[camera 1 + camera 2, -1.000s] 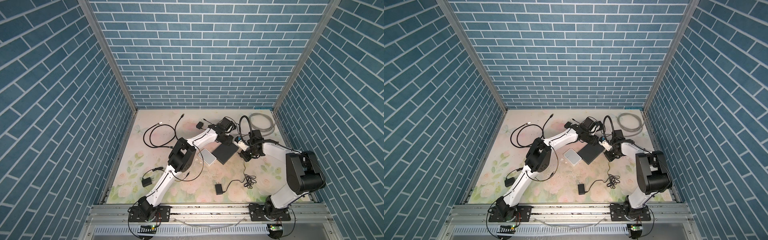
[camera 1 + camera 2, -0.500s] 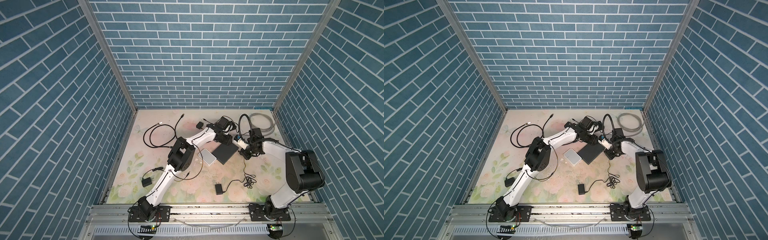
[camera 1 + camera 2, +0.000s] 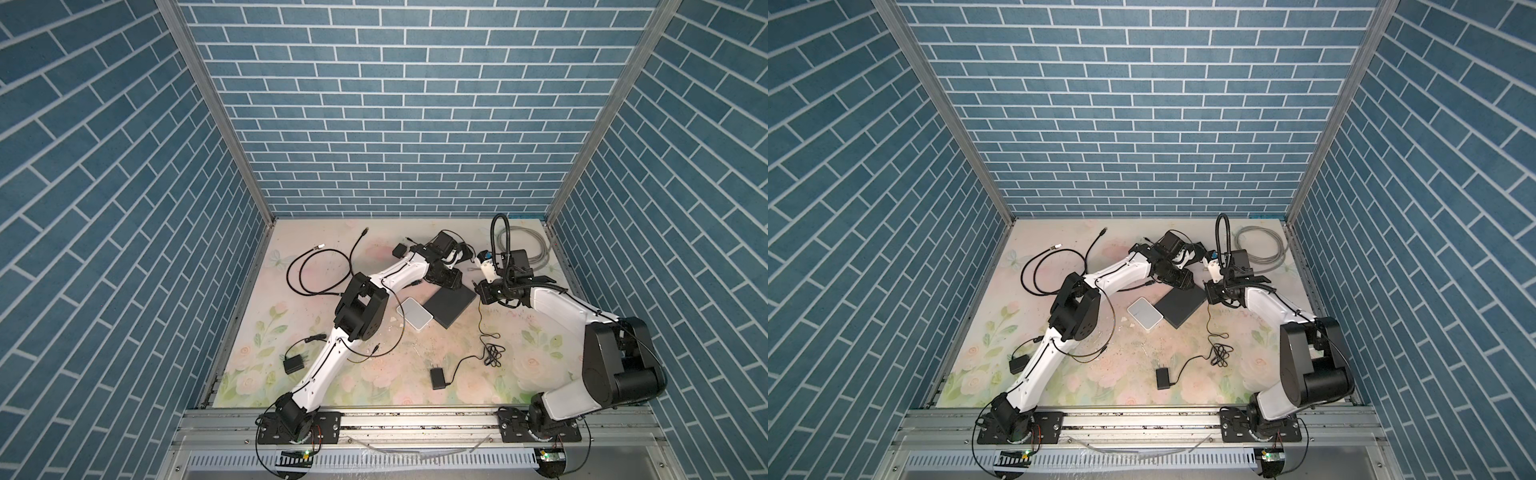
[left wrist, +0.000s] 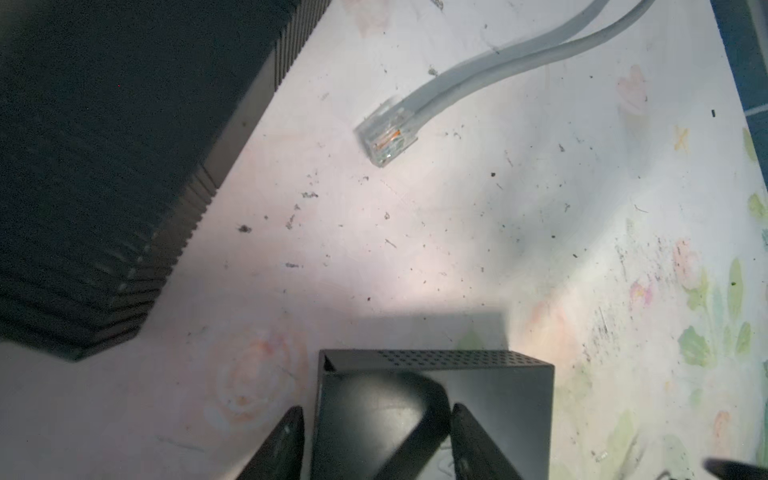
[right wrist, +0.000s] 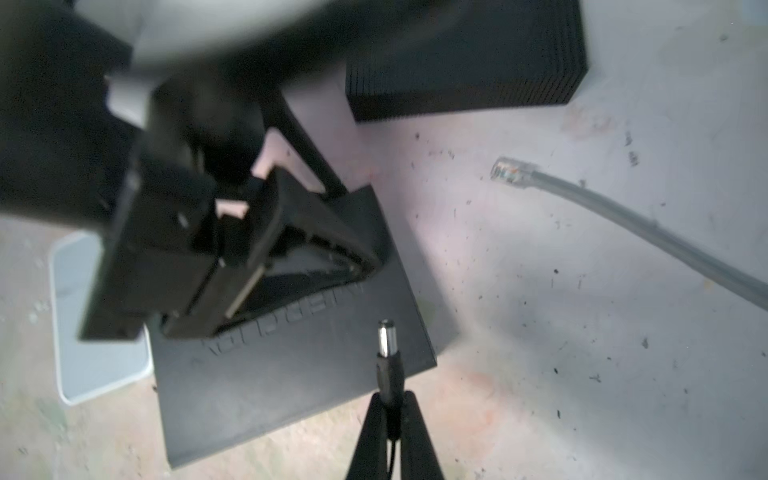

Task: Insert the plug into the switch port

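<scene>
The switch (image 3: 451, 307) (image 3: 1179, 309) is a flat black box lying mid-table, and none of its ports show. My left gripper (image 3: 451, 280) (image 4: 376, 440) stands open at the switch's (image 4: 507, 415) far end. One of its fingers (image 4: 469, 440) rests on the top face and the other stands beside the side edge. My right gripper (image 3: 482, 289) (image 5: 390, 401) is shut on the plug (image 5: 387, 353), a black barrel plug with a silver tip. The plug hovers over the near corner of the switch (image 5: 291, 395), tip pointing across its top.
A grey network cable with a clear connector (image 4: 386, 133) (image 5: 509, 170) lies just beyond the switch, its coil (image 3: 528, 249) at the back right. A ribbed black device (image 4: 104, 166) (image 5: 478, 62) sits close by. A white flat box (image 3: 415, 318), power adapters (image 3: 437, 379) (image 3: 293, 363) and black cables (image 3: 320, 270) lie around.
The right gripper has edged slightly toward the back of the table. The right one still holds the plug, and the switch lies where it did.
</scene>
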Controlling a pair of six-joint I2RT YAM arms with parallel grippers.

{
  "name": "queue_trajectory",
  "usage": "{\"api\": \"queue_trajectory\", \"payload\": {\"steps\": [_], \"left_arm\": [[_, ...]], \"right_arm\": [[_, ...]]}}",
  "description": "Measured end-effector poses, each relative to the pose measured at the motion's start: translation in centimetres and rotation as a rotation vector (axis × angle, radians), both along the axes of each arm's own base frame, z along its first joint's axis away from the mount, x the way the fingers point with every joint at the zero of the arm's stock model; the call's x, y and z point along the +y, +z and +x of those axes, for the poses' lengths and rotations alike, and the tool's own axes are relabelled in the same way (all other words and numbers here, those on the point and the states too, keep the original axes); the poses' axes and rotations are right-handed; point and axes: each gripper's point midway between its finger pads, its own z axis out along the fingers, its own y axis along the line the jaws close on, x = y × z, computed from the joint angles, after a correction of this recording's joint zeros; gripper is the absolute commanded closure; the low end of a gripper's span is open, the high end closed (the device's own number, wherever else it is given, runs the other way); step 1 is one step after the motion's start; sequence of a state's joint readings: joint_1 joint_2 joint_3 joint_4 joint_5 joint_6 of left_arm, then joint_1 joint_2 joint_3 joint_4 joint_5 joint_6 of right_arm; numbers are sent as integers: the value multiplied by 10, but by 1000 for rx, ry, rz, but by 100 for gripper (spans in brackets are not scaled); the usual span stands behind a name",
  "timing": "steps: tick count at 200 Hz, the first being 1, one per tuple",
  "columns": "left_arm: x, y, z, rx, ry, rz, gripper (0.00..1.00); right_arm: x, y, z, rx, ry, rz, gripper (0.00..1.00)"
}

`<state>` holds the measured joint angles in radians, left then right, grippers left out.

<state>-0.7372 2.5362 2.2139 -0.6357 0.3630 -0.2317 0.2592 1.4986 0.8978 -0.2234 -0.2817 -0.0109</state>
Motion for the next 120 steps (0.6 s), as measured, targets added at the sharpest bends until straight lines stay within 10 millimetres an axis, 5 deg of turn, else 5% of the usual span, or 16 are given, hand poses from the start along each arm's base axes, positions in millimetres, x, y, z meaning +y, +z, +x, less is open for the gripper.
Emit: {"api": "queue_trajectory", "payload": {"steps": [19,66,120], "left_arm": [[-1,0,0,3,-5,-2,42],[-3,1,1,2,-25,7,38],[-11,-1,1,-2,-75,-15,32]], "right_arm": [[0,-5,1,11,-108,46,100],[-24,-67,-37,124,-294,32,100],[-22,-74,-34,63,-355,97,100]]}}
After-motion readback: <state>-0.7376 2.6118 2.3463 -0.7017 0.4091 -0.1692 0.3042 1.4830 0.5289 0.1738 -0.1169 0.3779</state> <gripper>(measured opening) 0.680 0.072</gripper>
